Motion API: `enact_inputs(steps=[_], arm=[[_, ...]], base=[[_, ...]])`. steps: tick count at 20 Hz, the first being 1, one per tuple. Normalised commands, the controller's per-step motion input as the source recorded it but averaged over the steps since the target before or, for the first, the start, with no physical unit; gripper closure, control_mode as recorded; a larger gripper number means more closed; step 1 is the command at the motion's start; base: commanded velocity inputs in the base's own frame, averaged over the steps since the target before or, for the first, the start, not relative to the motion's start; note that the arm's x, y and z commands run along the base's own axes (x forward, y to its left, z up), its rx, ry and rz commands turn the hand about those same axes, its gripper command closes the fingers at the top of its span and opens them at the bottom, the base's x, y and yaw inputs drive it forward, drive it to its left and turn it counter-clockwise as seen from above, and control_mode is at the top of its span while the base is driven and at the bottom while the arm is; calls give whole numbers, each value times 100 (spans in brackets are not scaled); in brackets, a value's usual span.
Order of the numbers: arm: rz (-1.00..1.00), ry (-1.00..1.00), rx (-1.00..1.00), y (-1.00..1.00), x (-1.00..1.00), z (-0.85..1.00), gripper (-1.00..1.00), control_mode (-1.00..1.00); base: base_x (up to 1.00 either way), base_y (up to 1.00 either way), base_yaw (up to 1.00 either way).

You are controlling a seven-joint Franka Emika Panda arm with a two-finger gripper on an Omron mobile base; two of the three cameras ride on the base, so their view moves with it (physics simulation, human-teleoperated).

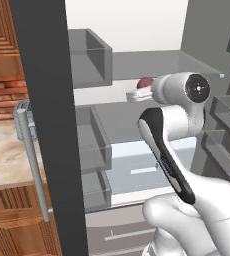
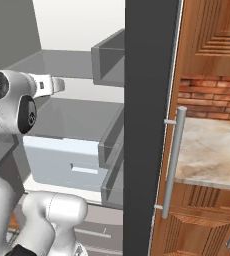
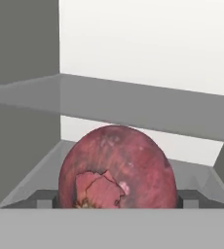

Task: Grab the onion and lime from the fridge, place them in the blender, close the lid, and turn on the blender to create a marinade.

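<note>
Inside the fridge [image 1: 137, 60], one onion [image 3: 116, 168], gripper [image 3: 116, 200] closed around it

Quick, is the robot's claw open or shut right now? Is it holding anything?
Gripper: closed, one finger on each side of the round red onion and holding it above the fridge's glass shelf.

The onion [image 3: 116, 168] — round, dark red, with torn papery skin — is held above a glass shelf inside the open fridge [image 1: 42, 100], close to the camera.
</note>
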Motion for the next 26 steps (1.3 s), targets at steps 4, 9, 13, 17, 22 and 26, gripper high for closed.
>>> enact_inputs(steps=[4, 9, 13, 17, 22, 26], arm=[[-6, 0, 0, -8, -100, -61, 100, -100], [-5, 14, 0, -3, -59, -54, 100, -100], [1, 7, 0, 0, 0, -27, 100, -100], [-5, 16, 4, -21, -56, -32, 100, -100], [-7, 14, 4, -20, -94, -38, 100, -100], [-9, 26, 2, 0, -61, -54, 100, -100]], base=[[0, 0, 0], [0, 0, 0], [0, 0, 0], [0, 0, 0], [0, 0, 0], [0, 0, 0]])
